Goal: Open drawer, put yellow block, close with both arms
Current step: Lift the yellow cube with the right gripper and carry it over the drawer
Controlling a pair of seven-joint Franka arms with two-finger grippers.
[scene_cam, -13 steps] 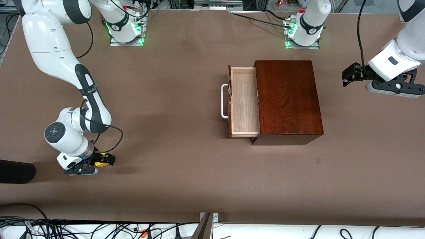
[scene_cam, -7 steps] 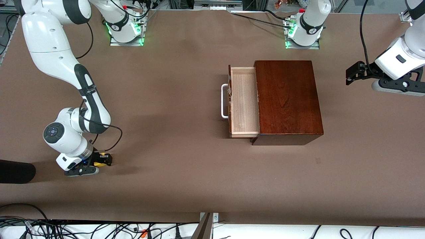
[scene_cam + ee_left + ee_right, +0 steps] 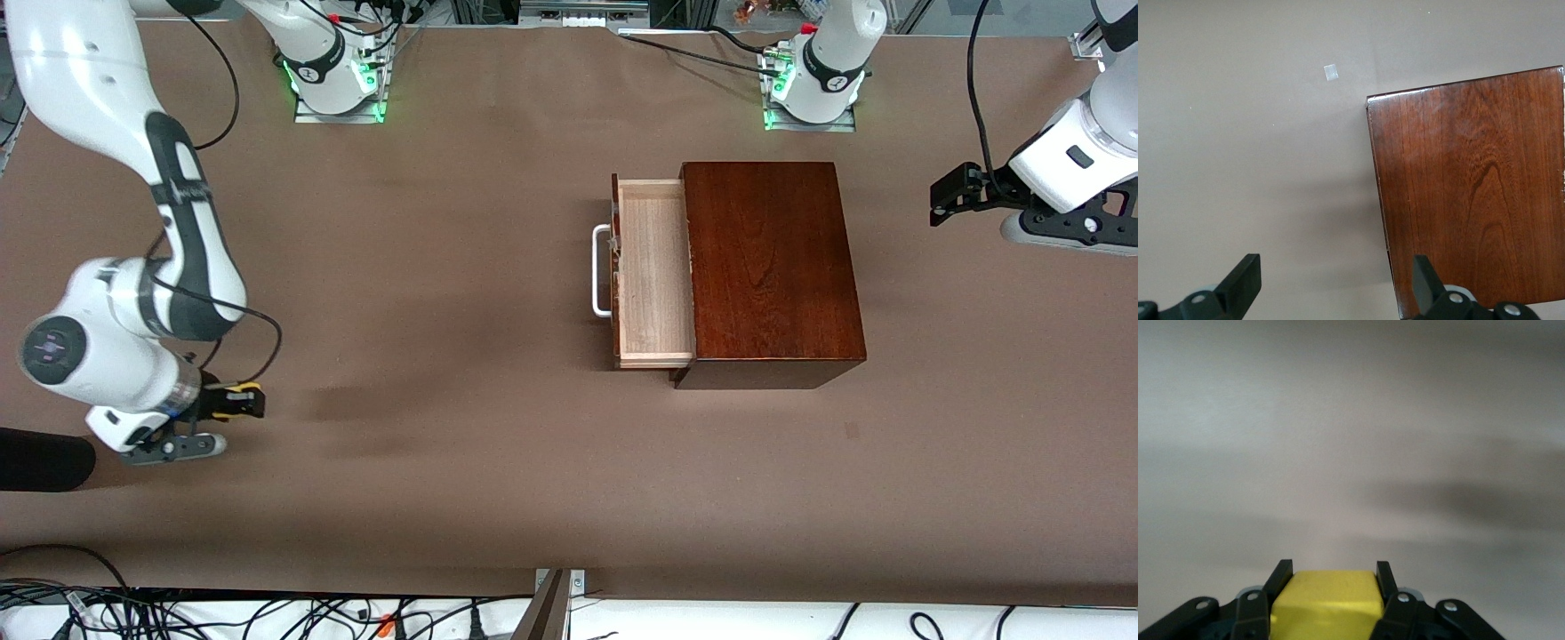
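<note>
The block (image 3: 1325, 603), a matte yellow cube, sits clamped between the right gripper (image 3: 238, 402) fingers above the bare brown tabletop (image 3: 462, 462) at the right arm's end; in the front view the black fingers hide all but a sliver of it, and the wrist view cuts off its lower part. Well away from that gripper, the drawer (image 3: 653, 271) stands pulled out of its glossy dark box (image 3: 769, 267), showing a pale wood tray and a white U-shaped handle (image 3: 600, 271). The left gripper (image 3: 1335, 283) waits with its fingers wide apart over the tabletop just beside the box's edge, its fingertips alone visible in its wrist view.

Brown-covered table (image 3: 498, 498), cable tangle (image 3: 267, 618) perhaps on the floor.
</note>
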